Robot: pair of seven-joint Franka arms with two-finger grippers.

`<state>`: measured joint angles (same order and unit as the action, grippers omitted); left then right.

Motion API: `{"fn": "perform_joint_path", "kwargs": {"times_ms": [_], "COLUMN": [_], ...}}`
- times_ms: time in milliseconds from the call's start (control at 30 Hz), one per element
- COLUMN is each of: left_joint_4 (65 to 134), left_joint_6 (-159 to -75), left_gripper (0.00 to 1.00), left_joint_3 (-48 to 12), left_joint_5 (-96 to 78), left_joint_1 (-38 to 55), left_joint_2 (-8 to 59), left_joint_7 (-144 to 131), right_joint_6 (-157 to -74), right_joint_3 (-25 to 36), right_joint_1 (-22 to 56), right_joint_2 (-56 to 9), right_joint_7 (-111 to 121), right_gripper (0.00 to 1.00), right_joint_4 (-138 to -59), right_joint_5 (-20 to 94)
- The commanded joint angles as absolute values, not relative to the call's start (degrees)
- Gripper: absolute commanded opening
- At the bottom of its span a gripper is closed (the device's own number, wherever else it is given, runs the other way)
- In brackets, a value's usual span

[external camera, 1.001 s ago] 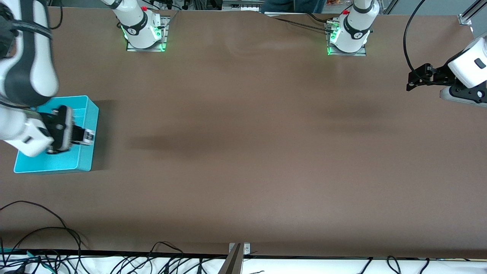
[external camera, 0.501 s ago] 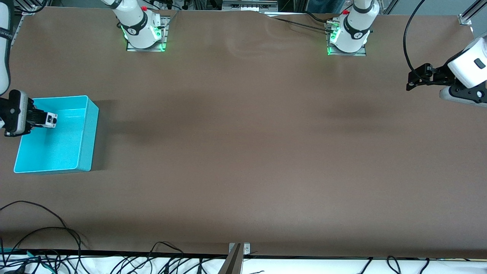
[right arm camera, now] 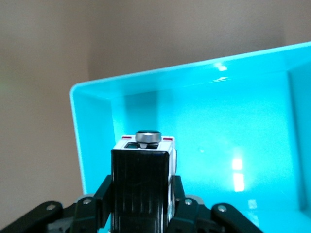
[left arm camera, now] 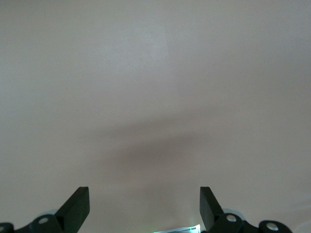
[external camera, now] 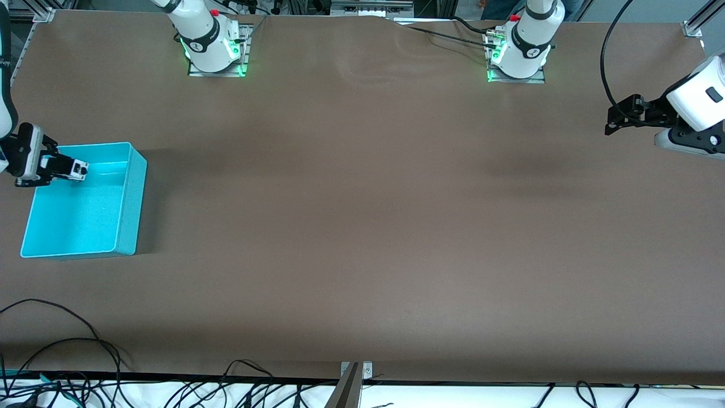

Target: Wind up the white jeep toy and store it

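Note:
The white jeep toy (external camera: 79,169), boxy with a black roof (right arm camera: 141,177), is clamped in my right gripper (external camera: 67,169), which is shut on its two sides (right arm camera: 142,188). It hangs over the cyan bin (external camera: 129,199), above the bin's corner nearest the right arm's end of the table. In the right wrist view the bin's inside (right arm camera: 228,126) shows nothing lying in it. My left gripper (external camera: 613,120) waits open over bare table at the left arm's end, with nothing between its fingers (left arm camera: 144,196).
Both arm bases (external camera: 212,42) (external camera: 518,48) stand along the edge of the brown table farthest from the front camera. Black cables (external camera: 68,340) and a metal bracket (external camera: 354,377) lie at the edge nearest that camera.
My right gripper has carried the jeep from over the bin's middle to over its corner at the table's end, still shut on it. The left arm has not moved.

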<state>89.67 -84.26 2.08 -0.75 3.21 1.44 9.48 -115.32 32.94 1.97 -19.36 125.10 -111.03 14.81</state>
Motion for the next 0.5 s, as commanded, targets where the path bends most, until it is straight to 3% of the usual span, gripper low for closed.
{"fn": "perform_joint_path", "kwargs": {"times_ms": [0,467], "left_joint_4": [88.6,88.6], "left_joint_6": [-84.2,-84.2], "left_gripper": [1.0,1.0], "left_joint_3": [2.2,2.2], "left_joint_5": [-2.0,-1.9], "left_joint_1": [3.3,3.6], "left_joint_2": [1.8,1.8], "left_joint_7": [9.8,9.8], "right_joint_6": [-117.9,-122.2], "right_joint_3": [32.8,32.5], "right_joint_1": [1.5,1.4], "right_joint_2": [-22.4,-27.2], "right_joint_7": [130.6,134.1], "right_gripper": [0.14,0.15], "right_joint_4": [-111.4,-111.4], "right_joint_5": [20.7,26.6]}}
